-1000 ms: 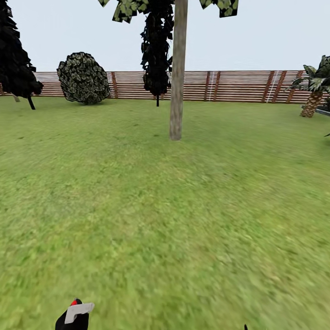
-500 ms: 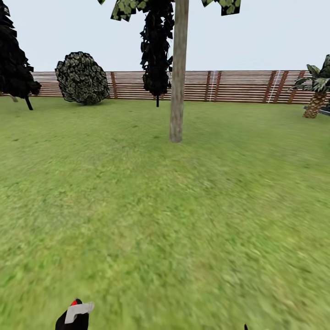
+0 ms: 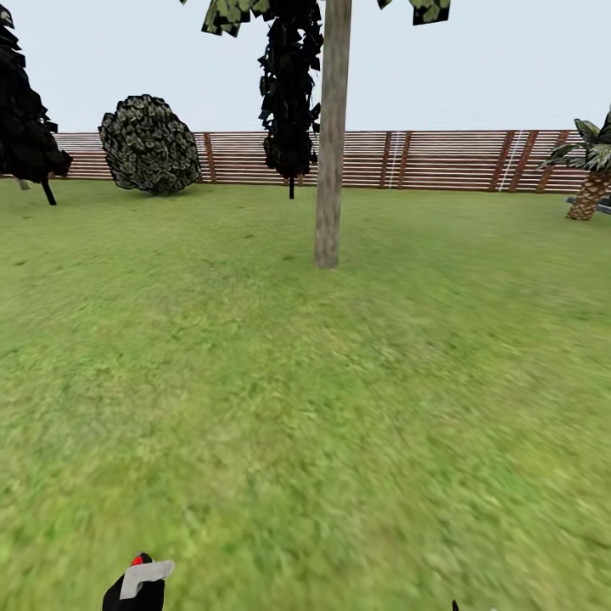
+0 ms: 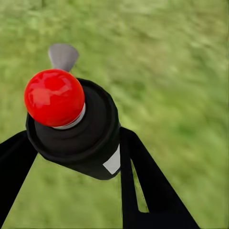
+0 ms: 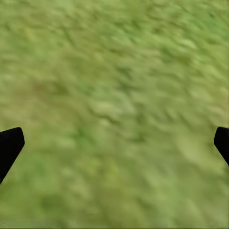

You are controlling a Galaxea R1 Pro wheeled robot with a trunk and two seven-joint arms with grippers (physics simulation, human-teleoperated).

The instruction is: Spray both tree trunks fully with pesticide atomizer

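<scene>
Head view: one pale tree trunk [image 3: 329, 136] rises from the grass lawn [image 3: 339, 407] straight ahead, with one round bush [image 3: 151, 145], two dark cypress-like trees [image 3: 290, 93], one palm [image 3: 590, 170] and the slat fence [image 3: 441, 159] behind. One pesticide atomizer [image 4: 71, 124] sits clenched between the left gripper [image 4: 78, 157] fingers, low at the near left, its long axis running toward the wrist camera, red cap end nearest. Right gripper [image 5: 114, 143] fingertips are spread wide over bare grass.
</scene>
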